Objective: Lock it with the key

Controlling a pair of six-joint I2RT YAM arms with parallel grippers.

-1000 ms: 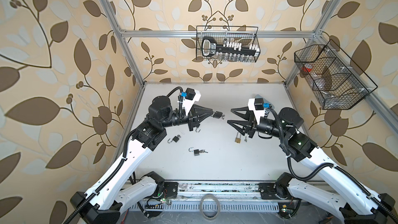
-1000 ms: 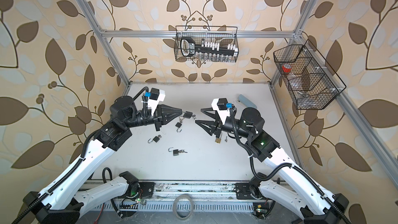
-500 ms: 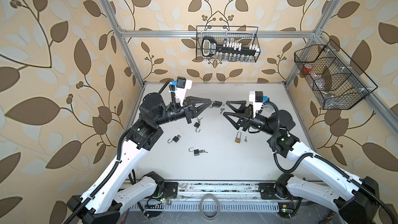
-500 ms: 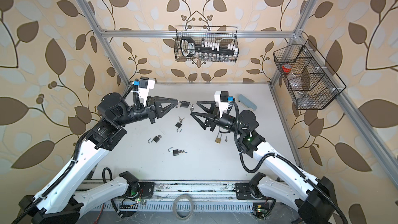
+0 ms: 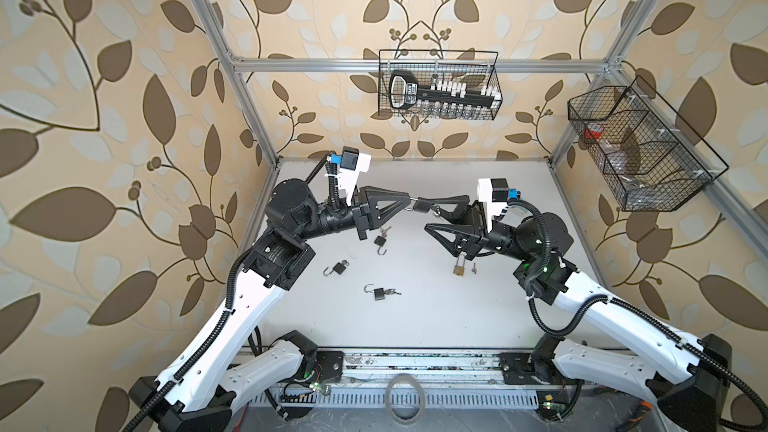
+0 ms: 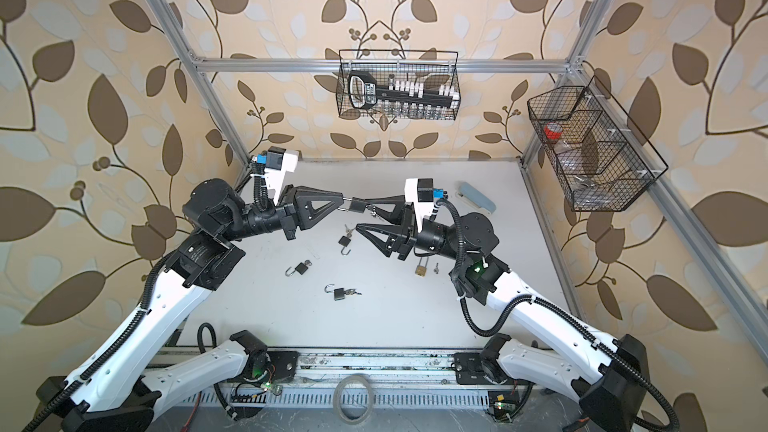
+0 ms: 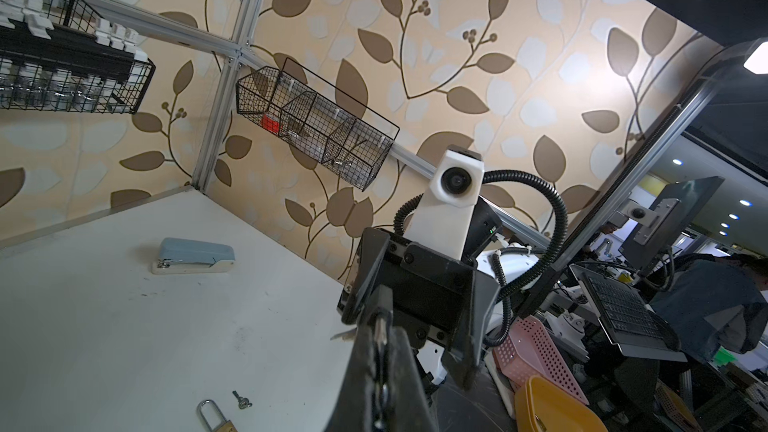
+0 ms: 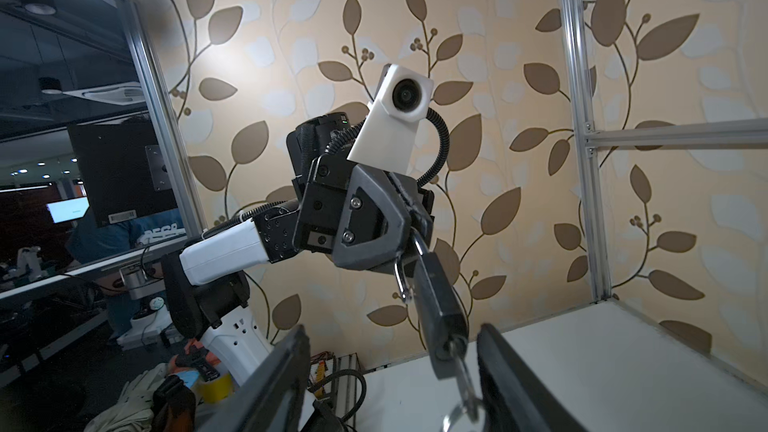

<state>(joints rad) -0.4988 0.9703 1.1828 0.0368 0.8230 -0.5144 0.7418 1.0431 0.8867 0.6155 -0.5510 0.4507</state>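
Left wrist view, basket (image 7: 365,160) holding red item (image 7: 271,123); left claw (image 5: 409,200) gripping padlock (image 5: 423,204)

Bright even light, soft shadows, fisheye-bowed edges.

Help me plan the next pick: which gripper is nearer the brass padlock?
Right. The right gripper is open, its base almost over the brass padlock; the left gripper is farther back, leftward, shut on the black padlock.
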